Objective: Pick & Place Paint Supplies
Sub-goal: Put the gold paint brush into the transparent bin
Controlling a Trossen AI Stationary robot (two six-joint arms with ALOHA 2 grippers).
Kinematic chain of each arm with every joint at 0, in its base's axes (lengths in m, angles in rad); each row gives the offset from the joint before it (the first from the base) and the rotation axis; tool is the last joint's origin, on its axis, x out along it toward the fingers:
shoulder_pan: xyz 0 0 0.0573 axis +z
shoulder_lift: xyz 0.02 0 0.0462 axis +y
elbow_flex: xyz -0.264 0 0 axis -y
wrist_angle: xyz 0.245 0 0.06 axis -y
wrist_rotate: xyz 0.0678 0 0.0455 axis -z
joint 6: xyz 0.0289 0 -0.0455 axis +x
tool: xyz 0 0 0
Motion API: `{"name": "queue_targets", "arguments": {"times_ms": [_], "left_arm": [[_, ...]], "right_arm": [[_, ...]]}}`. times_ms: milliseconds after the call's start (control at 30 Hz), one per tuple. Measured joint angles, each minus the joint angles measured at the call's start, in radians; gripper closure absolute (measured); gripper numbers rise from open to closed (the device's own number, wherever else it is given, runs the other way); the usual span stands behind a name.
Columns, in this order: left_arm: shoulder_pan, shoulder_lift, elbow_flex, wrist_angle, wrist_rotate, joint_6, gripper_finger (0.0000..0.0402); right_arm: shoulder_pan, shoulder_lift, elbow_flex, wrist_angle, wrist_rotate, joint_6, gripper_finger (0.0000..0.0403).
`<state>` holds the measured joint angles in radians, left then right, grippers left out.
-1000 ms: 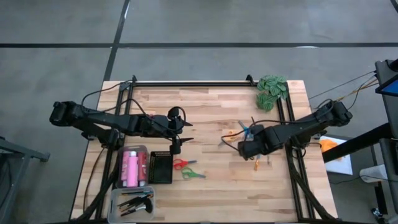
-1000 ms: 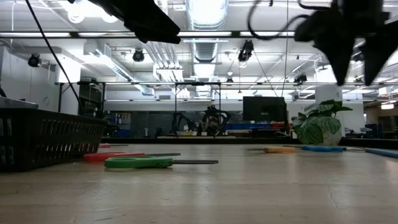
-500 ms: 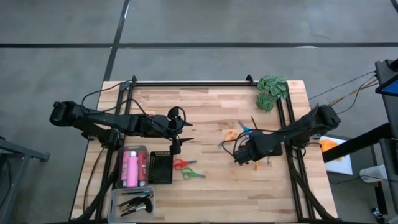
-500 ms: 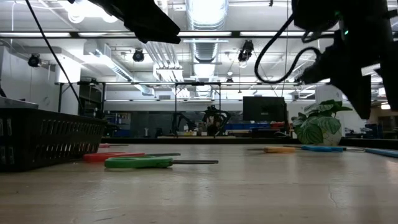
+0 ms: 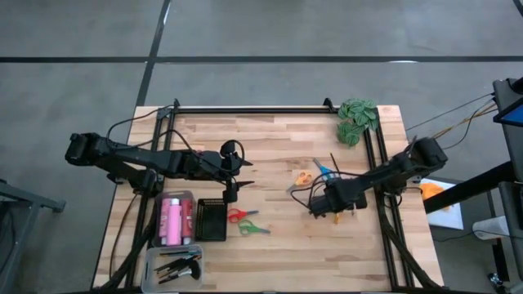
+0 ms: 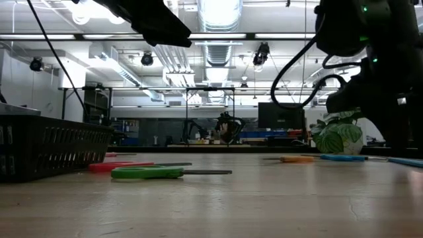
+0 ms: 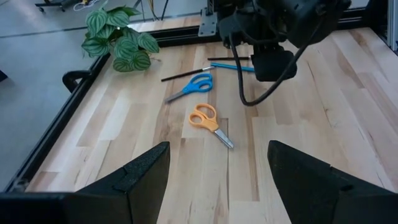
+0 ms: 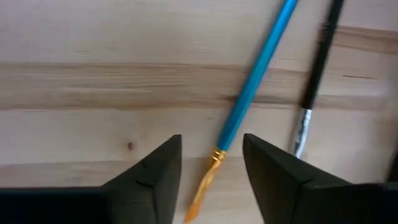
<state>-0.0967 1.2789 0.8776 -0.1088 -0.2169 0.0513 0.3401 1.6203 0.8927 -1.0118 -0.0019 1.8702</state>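
Right gripper (image 8: 210, 177) is low over the table (image 5: 278, 245) near its right edge, fingers (image 8: 149, 177) spread either side of the blue brush (image 8: 258, 68). The brush's gold ferrule and tip lie in the gap between them; neither finger visibly touches it. A dark brush (image 8: 317, 68) lies just beside the blue one, outside the gap.

Left gripper (image 7: 214, 180) hangs above the table's middle, left of centre, fingers (image 7: 140, 177) spread, holding nothing.

Left wrist view: orange scissors (image 7: 208, 121) flat on the table, blue scissors (image 7: 193, 86) near them toward the far left corner, where the leafy clump (image 7: 121, 40) sits.

High view: red scissors (image 5: 238, 216) and green scissors (image 5: 253, 228) lie close together near the front edge, just right of a black basket (image 5: 211, 220). Left of the basket, a tray (image 5: 175, 220) holds pink bottles (image 5: 173, 219). At the front-left corner, a second tray (image 5: 175, 265) holds dark brushes (image 5: 181, 266).

Low view: the green scissors lie nearer the camera than the red pair, both flat.
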Motion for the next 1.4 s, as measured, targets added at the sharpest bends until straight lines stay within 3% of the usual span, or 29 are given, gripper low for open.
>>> {"name": "queue_targets", "arguments": {"times_ms": [233, 633, 1400], "left_arm": [[0.0, 0.0, 0.0, 0.0, 0.0, 0.0, 0.0131], [0.0, 0.0, 0.0, 0.0, 0.0, 0.0, 0.0131], [0.0, 0.0, 0.0, 0.0, 0.0, 0.0, 0.0131]], "right_arm": [[0.0, -0.026, -0.077, 0.027, -0.006, 0.047, 0.0303], [0.0, -0.028, -0.113, 0.084, -0.023, 0.057, 0.037], [0.0, -0.026, -0.112, 0.087, -0.022, 0.056, 0.038]]}}
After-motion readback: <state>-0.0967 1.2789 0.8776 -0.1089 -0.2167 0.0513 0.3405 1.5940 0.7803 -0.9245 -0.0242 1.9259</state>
